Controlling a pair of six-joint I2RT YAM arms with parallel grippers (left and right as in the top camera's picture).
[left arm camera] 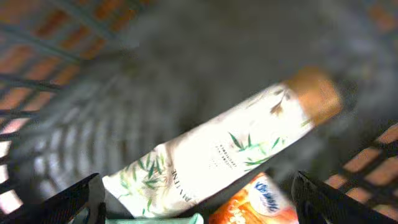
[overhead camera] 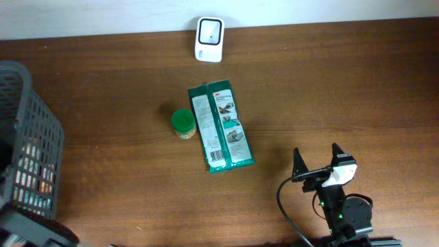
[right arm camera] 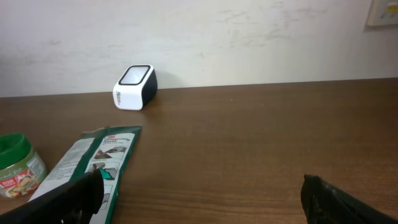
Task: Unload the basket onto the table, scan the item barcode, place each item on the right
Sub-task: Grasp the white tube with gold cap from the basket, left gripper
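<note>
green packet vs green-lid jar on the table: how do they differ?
Pose: the green packet lies flat, while the green-lid jar stands upright.
Shape: the packet is a long rectangle, and the jar is small and round.
Footprint: the packet covers far more table than the jar.
Face: the packet shows white printed panels, and the jar shows a plain green lid from above.
Shared: both are green and sit side by side on the wooden table.
</note>
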